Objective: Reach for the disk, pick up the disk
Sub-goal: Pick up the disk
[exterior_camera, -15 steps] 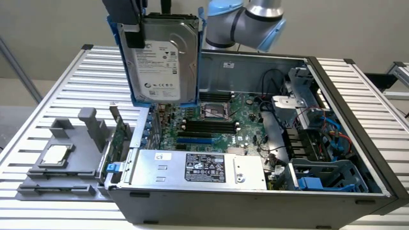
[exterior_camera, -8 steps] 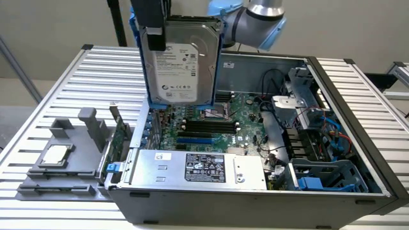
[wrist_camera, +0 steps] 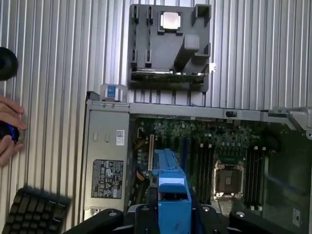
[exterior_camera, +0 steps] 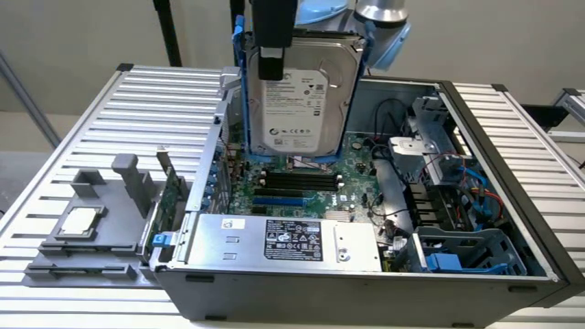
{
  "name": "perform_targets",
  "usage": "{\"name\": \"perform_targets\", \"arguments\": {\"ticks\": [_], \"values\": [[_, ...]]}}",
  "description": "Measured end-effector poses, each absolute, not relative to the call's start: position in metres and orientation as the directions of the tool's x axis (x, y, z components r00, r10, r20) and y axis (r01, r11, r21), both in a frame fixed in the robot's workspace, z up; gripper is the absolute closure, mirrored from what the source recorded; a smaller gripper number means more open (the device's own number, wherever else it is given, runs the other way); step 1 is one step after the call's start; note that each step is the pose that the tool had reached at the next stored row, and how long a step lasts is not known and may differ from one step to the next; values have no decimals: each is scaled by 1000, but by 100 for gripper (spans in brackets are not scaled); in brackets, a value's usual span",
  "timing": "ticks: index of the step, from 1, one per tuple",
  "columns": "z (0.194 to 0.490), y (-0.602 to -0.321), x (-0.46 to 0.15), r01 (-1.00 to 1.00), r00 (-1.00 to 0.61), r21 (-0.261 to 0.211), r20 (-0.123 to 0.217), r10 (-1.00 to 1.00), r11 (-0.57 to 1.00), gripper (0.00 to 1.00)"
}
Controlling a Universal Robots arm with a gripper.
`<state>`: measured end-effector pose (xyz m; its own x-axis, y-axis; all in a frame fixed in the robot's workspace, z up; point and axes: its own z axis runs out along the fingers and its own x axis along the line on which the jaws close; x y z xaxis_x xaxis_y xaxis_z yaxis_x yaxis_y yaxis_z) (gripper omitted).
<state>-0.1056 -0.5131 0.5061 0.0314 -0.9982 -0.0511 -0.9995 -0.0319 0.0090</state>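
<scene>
The disk, a silver-grey hard drive with a white label and a blue carrier frame, hangs upright above the open computer case, clear of the motherboard. My gripper is shut on its upper edge, and one black finger lies over the label side. In the wrist view the disk's blue carrier shows edge-on, clamped in my gripper above the motherboard.
Inside the case are a silver power supply with a black label, cables and a drive cage. A grey tray carrying a small chip sits on the slatted table. A person's hand and a keyboard lie beside the case.
</scene>
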Motion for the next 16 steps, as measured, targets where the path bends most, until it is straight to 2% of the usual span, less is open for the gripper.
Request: {"name": "perform_targets", "arguments": {"ticks": [16], "values": [[502, -537, -49, -999, 32, -12, -53, -998, -32, 67]]}}
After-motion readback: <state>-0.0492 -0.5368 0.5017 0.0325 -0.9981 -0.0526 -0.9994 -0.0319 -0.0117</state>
